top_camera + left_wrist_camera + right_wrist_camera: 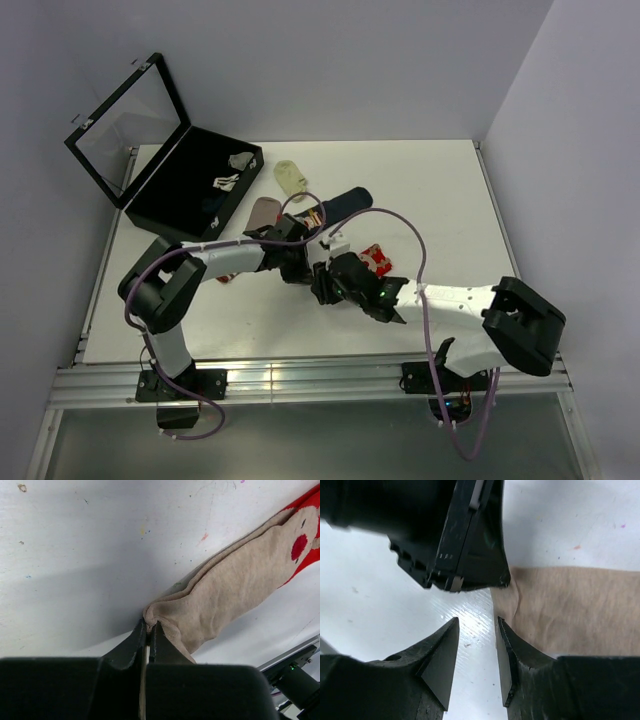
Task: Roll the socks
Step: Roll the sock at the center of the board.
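The beige sock (235,587) is shown lying flat near the middle of the worktop (440,200), slightly toward the near edge, with its red-marked end turned toward the right edge. One pale end of it is pinched between the closed fingers of the left gripper (148,627). The right gripper (476,622) is held low just beside that same end, its jaws parted over bare worktop, with one finger (506,645) at the fabric's edge. The navy sock (345,203) and the dusty-pink sock (262,212) are seen nearer the far edge. A pale-yellow sock (290,177) and an open black case (185,205) are seen toward the far-left corner.
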`<action>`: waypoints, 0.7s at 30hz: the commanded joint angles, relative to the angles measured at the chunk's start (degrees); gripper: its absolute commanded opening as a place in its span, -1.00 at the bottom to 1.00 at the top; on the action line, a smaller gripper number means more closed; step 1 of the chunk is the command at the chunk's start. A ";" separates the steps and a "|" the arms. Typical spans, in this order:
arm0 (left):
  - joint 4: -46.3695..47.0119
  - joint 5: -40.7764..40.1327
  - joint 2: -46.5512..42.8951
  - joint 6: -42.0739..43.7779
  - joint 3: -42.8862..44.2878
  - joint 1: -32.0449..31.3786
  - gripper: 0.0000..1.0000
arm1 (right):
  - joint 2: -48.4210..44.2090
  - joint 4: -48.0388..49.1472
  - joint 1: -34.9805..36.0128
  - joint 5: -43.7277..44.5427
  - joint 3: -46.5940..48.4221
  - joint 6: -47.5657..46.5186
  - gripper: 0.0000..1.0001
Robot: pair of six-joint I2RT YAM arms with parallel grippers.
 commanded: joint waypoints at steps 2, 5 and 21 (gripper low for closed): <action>-3.01 -2.60 0.95 1.48 1.79 -0.21 -0.99 | 3.45 -1.51 4.11 8.74 2.83 -4.44 -0.15; -3.18 -2.60 1.21 1.47 2.05 -0.21 -0.99 | 5.73 -0.89 5.62 10.58 3.00 -4.09 -0.16; -6.17 -5.32 -0.54 -1.16 1.09 0.23 -0.99 | 15.49 1.04 6.68 14.45 3.53 -5.06 -0.34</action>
